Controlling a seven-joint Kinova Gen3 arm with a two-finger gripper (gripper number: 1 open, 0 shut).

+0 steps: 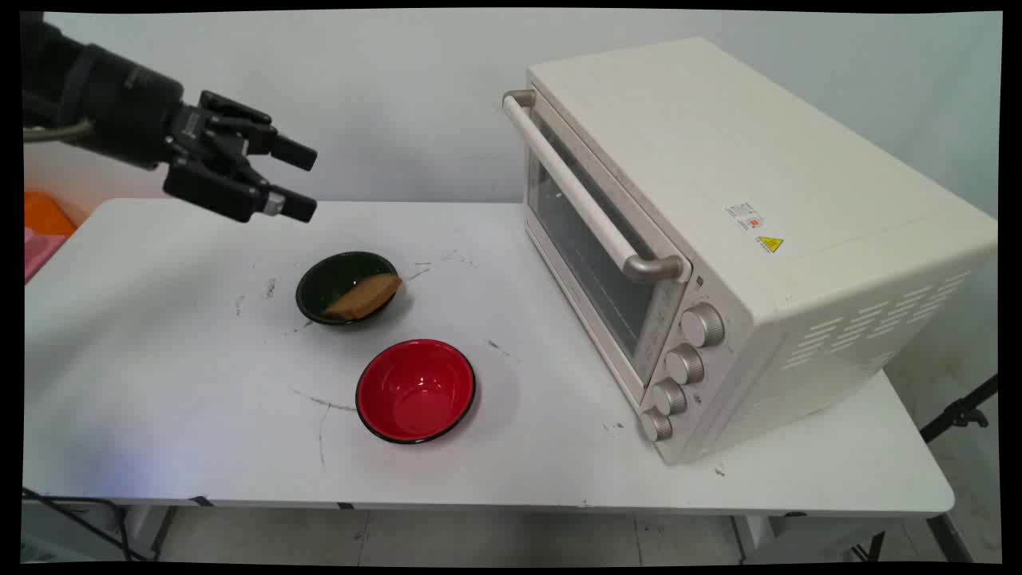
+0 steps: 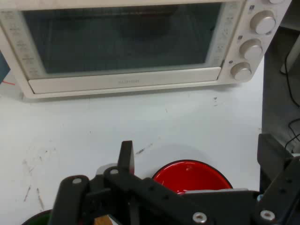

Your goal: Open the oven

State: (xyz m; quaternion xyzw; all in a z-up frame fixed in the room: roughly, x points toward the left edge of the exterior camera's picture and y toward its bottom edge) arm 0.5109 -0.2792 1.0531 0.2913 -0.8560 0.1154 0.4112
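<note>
My black gripper (image 1: 307,182) hangs open and empty above the table's far left, its fingers pointing right toward the oven. Below and to its right sits a dark green bowl (image 1: 346,287) holding a slice of brown bread (image 1: 364,297) that leans on the rim. A red bowl (image 1: 415,390) stands empty nearer the front; in the hand view the red bowl (image 2: 190,176) shows just past the linkage. The cream toaster oven (image 1: 718,239) stands on the right with its door shut, and the oven's glass door (image 2: 122,40) fills the top of the hand view.
The oven's handle (image 1: 587,200) and several knobs (image 1: 687,363) face the bowls. Orange and pink items (image 1: 44,228) lie off the table's left edge. Scuff marks (image 1: 319,403) dot the white table (image 1: 160,383).
</note>
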